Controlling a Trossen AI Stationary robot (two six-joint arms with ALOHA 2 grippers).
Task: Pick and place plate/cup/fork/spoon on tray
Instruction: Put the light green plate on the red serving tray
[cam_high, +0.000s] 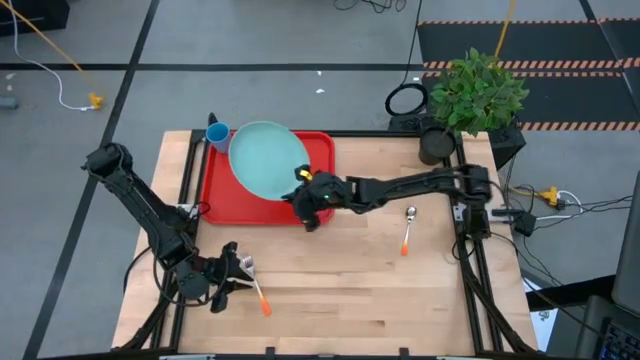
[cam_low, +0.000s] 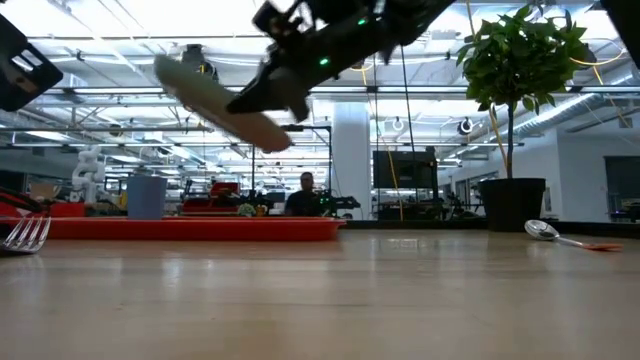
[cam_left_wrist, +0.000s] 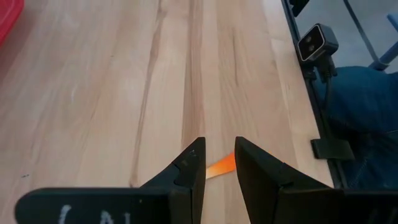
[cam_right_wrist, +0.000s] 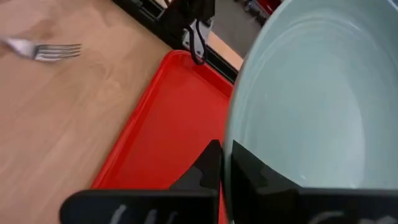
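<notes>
The pale turquoise plate (cam_high: 265, 160) hangs tilted over the red tray (cam_high: 225, 200), held by my right gripper (cam_high: 308, 198) at its right edge. The low view shows the plate (cam_low: 215, 100) well above the tray (cam_low: 200, 228). The blue cup (cam_high: 218, 135) stands at the tray's far left corner. My left gripper (cam_high: 236, 272) is near the table's front left, part open above the fork (cam_high: 255, 285), whose tines (cam_low: 28, 232) show at the low view's left edge. The spoon (cam_high: 408, 228) lies on the bare table to the right. My left gripper hovers over the fork's orange handle (cam_left_wrist: 222, 165), its two fingers slanting down at the table. The fork lies on the table. My right gripper pinches the plate's rim (cam_right_wrist: 231, 163) on the side toward the table's right, one finger on the plate's upper face and one under it. The fingers come from the table's right. The plate is lifted clear of the tray (cam_right_wrist: 168, 124) and tilted, its left edge (cam_low: 165, 68) highest.
A potted plant (cam_high: 475, 95) stands at the table's far right corner. A small camera (cam_left_wrist: 317, 42) sits at the table's near edge, with a person's leg (cam_left_wrist: 364, 93) beyond it. Bare wood lies between the tray and the spoon.
</notes>
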